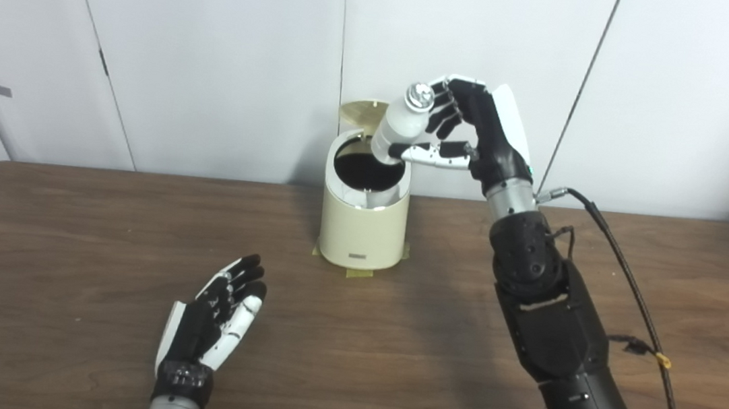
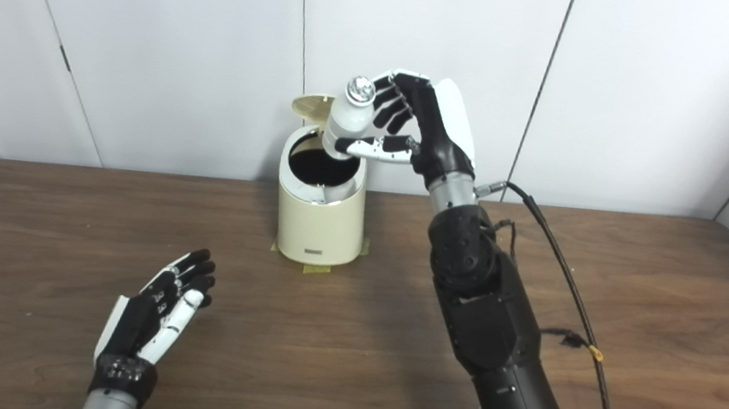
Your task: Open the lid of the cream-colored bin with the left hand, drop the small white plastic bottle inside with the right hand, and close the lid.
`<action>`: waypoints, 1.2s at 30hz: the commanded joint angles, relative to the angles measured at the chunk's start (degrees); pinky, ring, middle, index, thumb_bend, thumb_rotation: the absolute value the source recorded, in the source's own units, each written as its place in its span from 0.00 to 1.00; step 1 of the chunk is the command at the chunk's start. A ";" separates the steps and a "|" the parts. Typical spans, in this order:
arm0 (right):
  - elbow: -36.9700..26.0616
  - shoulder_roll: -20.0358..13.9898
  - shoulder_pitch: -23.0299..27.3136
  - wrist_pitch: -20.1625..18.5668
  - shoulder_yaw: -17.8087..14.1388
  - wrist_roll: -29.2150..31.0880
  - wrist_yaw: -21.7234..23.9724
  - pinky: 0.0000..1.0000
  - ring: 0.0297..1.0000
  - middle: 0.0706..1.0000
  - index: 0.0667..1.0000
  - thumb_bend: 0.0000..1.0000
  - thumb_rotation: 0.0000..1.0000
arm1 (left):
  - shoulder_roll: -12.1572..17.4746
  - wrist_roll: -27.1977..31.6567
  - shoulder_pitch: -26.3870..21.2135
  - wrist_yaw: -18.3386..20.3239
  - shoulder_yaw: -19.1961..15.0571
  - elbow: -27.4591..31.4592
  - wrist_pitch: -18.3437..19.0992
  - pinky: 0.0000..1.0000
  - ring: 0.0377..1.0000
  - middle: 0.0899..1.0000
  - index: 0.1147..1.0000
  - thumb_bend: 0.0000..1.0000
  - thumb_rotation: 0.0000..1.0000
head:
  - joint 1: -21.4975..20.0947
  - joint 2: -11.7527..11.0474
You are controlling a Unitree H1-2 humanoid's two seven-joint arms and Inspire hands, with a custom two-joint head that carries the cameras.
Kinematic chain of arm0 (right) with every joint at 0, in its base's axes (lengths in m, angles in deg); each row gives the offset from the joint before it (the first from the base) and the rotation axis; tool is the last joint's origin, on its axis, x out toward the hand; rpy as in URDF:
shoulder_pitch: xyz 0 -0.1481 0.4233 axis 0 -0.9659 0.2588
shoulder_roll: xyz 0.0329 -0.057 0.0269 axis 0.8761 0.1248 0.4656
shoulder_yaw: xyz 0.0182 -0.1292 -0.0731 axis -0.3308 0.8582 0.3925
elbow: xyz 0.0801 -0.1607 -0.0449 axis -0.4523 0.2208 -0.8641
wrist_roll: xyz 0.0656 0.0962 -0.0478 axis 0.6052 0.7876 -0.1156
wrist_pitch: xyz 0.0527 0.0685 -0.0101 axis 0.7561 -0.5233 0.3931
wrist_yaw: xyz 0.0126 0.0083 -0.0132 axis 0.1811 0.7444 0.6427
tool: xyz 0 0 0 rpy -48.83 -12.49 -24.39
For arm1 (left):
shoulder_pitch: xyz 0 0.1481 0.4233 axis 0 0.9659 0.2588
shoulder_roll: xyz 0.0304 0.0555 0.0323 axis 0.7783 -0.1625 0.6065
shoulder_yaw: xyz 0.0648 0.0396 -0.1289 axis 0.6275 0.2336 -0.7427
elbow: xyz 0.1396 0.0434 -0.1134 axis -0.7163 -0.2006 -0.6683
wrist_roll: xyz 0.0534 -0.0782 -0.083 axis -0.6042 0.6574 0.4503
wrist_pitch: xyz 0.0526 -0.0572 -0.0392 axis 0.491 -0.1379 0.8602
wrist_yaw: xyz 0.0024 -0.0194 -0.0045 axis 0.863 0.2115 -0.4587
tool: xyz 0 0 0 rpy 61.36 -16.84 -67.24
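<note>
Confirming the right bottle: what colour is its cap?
Shiny silver cap, left eye view.

The right hand (image 1: pixel 461 123) holds the tilted bottle (image 1: pixel 402 124) over the open bin (image 1: pixel 361 231).

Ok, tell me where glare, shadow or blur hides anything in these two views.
Left eye view: glare whitens the bottle cap, the bin interior is black, and the right hand looks sharp. Right eye view: the arm's soft shadow darkens the table by the bin; the left hand is clear.
</note>
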 commanded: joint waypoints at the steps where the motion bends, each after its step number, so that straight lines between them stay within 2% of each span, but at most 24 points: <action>1: -0.31 0.36 3.89 3.04 0.59 -0.69 -0.64 0.35 0.41 0.46 0.44 0.52 0.00 | -0.86 -0.79 -0.07 -0.36 0.36 1.18 -1.79 0.80 0.83 0.83 0.85 0.55 0.59 | 0.20 0.10; 5: 1.26 0.62 4.25 5.21 1.73 -1.84 -1.42 0.36 0.42 0.46 0.44 0.52 0.00 | -1.27 -1.15 -0.13 -0.78 0.61 1.25 -1.50 0.79 0.83 0.83 0.86 0.56 0.58 | 0.64 0.25; 13: 3.19 1.69 4.57 6.29 2.35 -2.52 -1.54 0.35 0.41 0.46 0.44 0.52 0.00 | -1.57 -1.74 -0.18 -0.88 0.74 1.49 -1.57 0.78 0.82 0.82 0.85 0.57 0.60 | 0.86 0.57; 21: 4.20 2.01 4.46 5.17 2.53 -3.16 -1.32 0.36 0.41 0.46 0.45 0.52 0.00 | -1.77 -1.52 -0.23 -0.79 0.55 1.85 -1.33 0.77 0.82 0.82 0.85 0.56 0.58 | 0.76 0.88; 36: 4.40 2.30 2.97 5.54 1.31 -4.11 -4.94 0.37 0.41 0.46 0.45 0.52 0.00 | -1.24 -1.29 0.14 -0.32 0.20 2.83 -1.16 0.78 0.82 0.82 0.86 0.56 0.57 | -0.49 1.63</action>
